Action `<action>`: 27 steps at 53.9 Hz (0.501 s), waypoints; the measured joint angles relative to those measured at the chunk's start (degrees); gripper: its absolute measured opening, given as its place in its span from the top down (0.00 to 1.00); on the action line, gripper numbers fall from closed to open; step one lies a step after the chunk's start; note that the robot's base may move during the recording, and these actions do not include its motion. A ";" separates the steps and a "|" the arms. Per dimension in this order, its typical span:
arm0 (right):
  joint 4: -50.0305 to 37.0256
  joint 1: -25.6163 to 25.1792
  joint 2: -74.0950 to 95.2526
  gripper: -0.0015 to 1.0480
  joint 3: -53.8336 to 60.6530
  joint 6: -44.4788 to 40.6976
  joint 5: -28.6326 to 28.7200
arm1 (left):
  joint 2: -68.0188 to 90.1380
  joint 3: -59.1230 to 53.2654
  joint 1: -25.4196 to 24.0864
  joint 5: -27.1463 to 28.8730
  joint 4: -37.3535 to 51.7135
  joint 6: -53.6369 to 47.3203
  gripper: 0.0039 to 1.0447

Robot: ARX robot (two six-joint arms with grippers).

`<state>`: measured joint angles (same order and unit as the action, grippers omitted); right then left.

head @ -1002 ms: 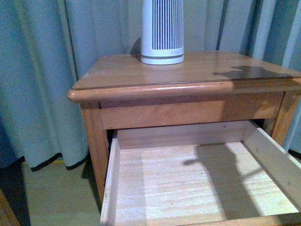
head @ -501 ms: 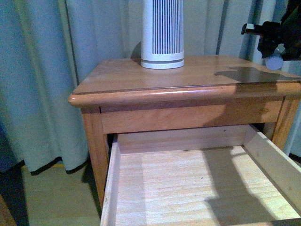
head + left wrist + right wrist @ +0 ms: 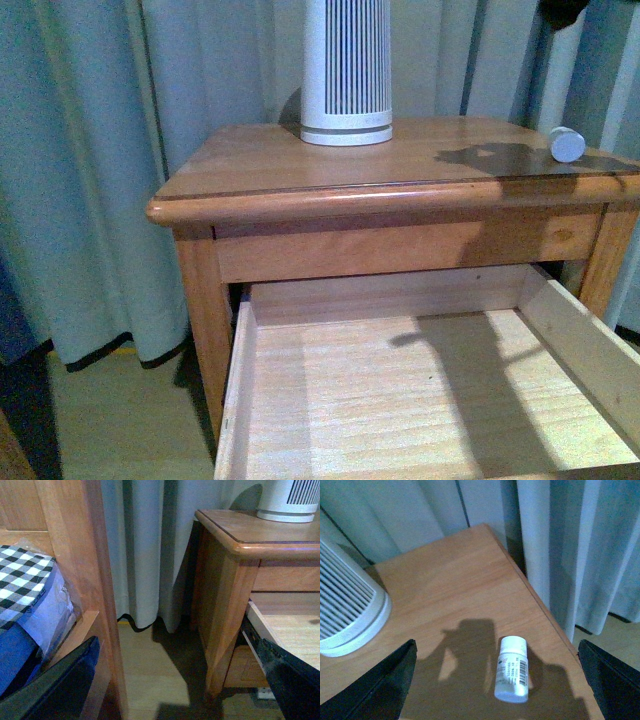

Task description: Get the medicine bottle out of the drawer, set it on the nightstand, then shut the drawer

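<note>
The small white medicine bottle (image 3: 567, 144) lies on its side on the nightstand (image 3: 300, 160) top, near its right edge. In the right wrist view the bottle (image 3: 512, 674) shows its barcode label and lies between my right gripper's open fingers (image 3: 385, 685), which hang above it without touching. My right gripper (image 3: 495, 680) is only a dark tip at the top right corner of the front view. The upper drawer (image 3: 420, 390) stands pulled out, its pale plank inside bare. My left gripper (image 3: 180, 680) is open and empty, low beside the nightstand's left side (image 3: 225, 605).
A tall white slatted device (image 3: 346, 70) stands at the back of the nightstand top. Grey curtains (image 3: 90, 150) hang behind. In the left wrist view a wooden bed frame (image 3: 95, 580) with checked bedding (image 3: 25, 580) stands across a strip of floor from the nightstand.
My right gripper carried the bottle in from the upper right, let it go on the nightstand top and rose to the top right corner of the front view. The bottle now lies free.
</note>
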<state>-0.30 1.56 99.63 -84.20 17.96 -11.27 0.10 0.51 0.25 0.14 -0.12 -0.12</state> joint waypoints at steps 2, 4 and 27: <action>-0.15 -0.24 -4.17 0.07 3.30 -0.33 -0.04 | 0.00 0.00 0.00 0.00 0.00 0.00 0.06; -0.92 -0.39 -7.56 0.07 6.34 -0.94 -0.33 | 0.00 0.00 0.00 0.02 0.00 0.00 0.06; 8.76 8.09 -62.66 0.07 63.47 0.37 -0.61 | 0.00 0.00 0.00 0.02 0.00 0.00 0.06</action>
<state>8.47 9.65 36.97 -20.73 18.33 -11.88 0.10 0.51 0.25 0.16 -0.12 -0.12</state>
